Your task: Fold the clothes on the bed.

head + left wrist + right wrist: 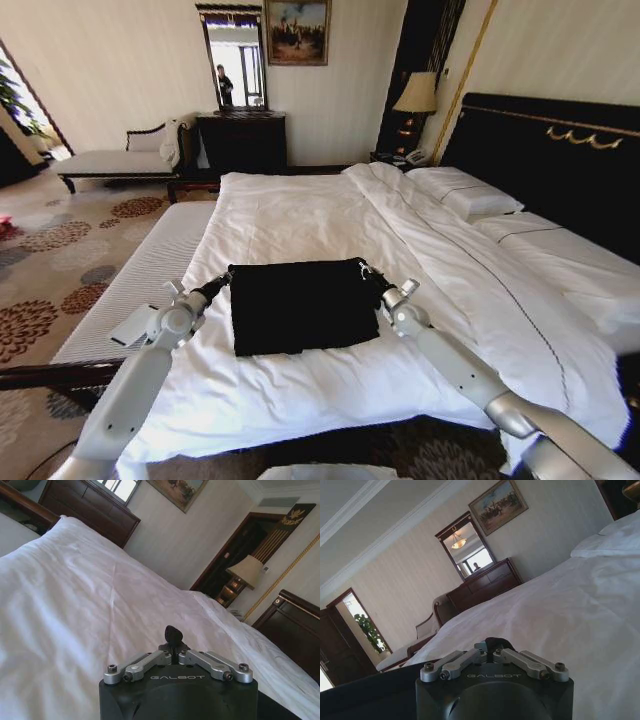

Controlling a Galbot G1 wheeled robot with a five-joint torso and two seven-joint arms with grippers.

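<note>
**Two tools at the far corners of the shirt**

Both of our tools are at work. The left tool (218,287) sits at the far left corner of the black T-shirt (300,305), and the right tool (375,283) sits at its far right corner. From the left wrist camera we see the left tool (173,639) with its fingers drawn close together, the dark tips meeting over the white sheet; the cloth pinched between them is hard to see. From the right wrist camera the right tool (492,645) looks the same, fingers brought together, with a dark edge of the shirt (370,695) hanging just beside its housing. Again the caught cloth is hard to see.

Outward from the tools, the shirt hangs by its far corners as a rough dark rectangle over the white duvet (330,220), near the foot of the bed (560,150) and well apart from the pillows (470,195). The sleeves appear already turned in, so we judge the fold to be partly made, with a lengthwise fold of the far edge toward the near edge a likely step.

We expect the shirt to handle as light, soft and limp cotton: it will sag between two holds and drag on the duvet. The corners of the far edge look to us the best places to keep hold, pinching the shirt layers alone so that the duvet beneath does not come up with them.
</note>
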